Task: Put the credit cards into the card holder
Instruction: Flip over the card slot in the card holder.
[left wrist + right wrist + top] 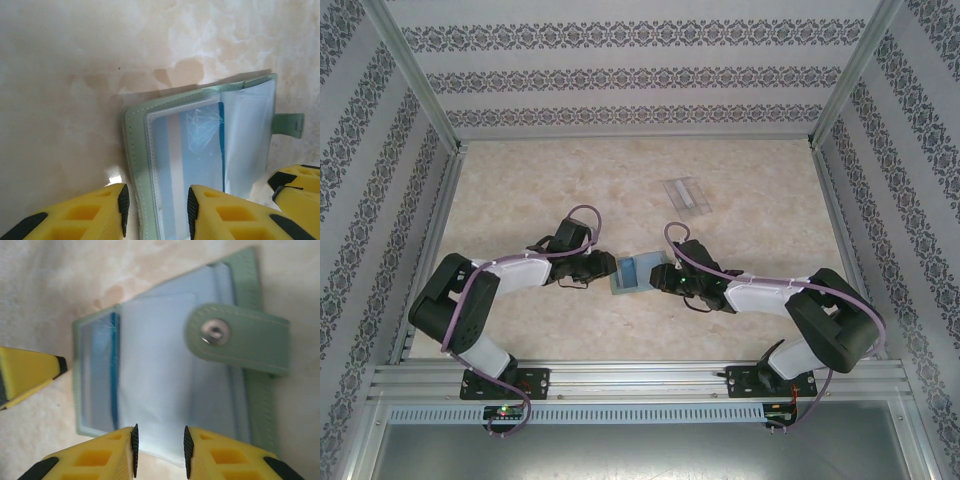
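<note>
**Open card holder between both grippers, mid-table**

Marble-patterned table (520, 190), patterned walls on three sides. Both arms reach inward from the near edge.

Card holder (632, 272) lies open at centre, grey-green cover down, clear sleeves up.

Clear plastic box (688, 193) sits farther back and to the right, well apart.

Left gripper (158, 204): partly open, fingers straddling the holder's left cover edge; grip contact cannot be told.

Right gripper (160, 450): partly open, a clear sleeve's edge in the gap; pads look clear of it.

Blue card (200, 145) sits inside a sleeve on the left half.

Closing tab (240, 337), metal snap showing, is folded over the right half.
</note>
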Controlling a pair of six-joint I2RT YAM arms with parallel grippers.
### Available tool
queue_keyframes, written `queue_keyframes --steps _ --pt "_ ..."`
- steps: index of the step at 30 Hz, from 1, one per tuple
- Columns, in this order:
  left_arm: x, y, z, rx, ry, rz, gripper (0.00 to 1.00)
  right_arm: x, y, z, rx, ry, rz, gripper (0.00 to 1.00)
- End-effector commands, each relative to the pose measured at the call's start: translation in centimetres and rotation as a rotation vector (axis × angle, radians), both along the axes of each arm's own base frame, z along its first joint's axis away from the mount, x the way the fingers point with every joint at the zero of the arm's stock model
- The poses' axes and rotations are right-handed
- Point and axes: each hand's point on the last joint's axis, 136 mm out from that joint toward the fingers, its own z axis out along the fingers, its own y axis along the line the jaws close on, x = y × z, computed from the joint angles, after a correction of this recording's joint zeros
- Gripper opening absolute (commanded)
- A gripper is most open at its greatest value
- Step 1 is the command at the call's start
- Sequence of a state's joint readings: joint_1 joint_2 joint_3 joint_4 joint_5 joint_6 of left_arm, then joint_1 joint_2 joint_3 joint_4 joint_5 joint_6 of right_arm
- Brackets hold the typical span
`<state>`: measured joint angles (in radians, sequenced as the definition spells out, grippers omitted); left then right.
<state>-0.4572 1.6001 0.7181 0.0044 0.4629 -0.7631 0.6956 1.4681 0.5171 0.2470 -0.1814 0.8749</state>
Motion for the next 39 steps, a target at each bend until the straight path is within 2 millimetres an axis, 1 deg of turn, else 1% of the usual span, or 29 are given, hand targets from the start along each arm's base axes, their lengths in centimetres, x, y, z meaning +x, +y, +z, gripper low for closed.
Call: queue_keyframes --steps 1,6,8,12,19,23,30,34,36,39 --pt "0.3 -0.6 0.2 -0.009 0.001 -0.019 0.38 0.1 -1.1 -0.7 -0.056 -0.009 -0.008 0.35" --pt "0.2 -0.7 0.0 -0.016 0.013 -0.017 0.38 0.3 -0.7 -1.2 -0.057 0.009 0.005 0.35" --pt "0.1 -0.6 0.2 -0.018 0.002 -0.009 0.38 0.4 -0.5 -0.9 -0.046 0.005 0.009 0.34" --pt "-0.1 -0.4 0.0 -0.006 0.005 -0.009 0.38 0.6 -0.6 -1.1 -0.052 0.009 0.007 0.32" --pt "0.0 -0.5 -0.1 -0.013 0.009 -0.007 0.38 0.8 0.2 -1.3 -0.025 0.032 0.018 0.27" --pt "-0.1 -0.5 -0.1 -0.018 0.009 -0.003 0.38 0.7 0.9 -0.8 -0.001 0.028 0.029 0.26" --pt "0.0 -0.5 -0.3 -0.020 0.012 0.000 0.38 0.9 1.3 -0.1 0.011 0.012 0.047 0.21" --pt "-0.1 -0.7 -0.5 -0.023 0.022 -0.005 0.38 1.1 1.6 0.2 0.037 0.015 0.050 0.21" --pt "-0.1 -0.6 -0.6 -0.023 0.021 -0.003 0.38 1.1 2.2 0.6 0.057 0.004 0.068 0.21" --pt "-0.1 -0.6 -0.7 -0.019 0.021 -0.008 0.38 1.1 2.7 1.0 0.064 -0.013 0.089 0.23"
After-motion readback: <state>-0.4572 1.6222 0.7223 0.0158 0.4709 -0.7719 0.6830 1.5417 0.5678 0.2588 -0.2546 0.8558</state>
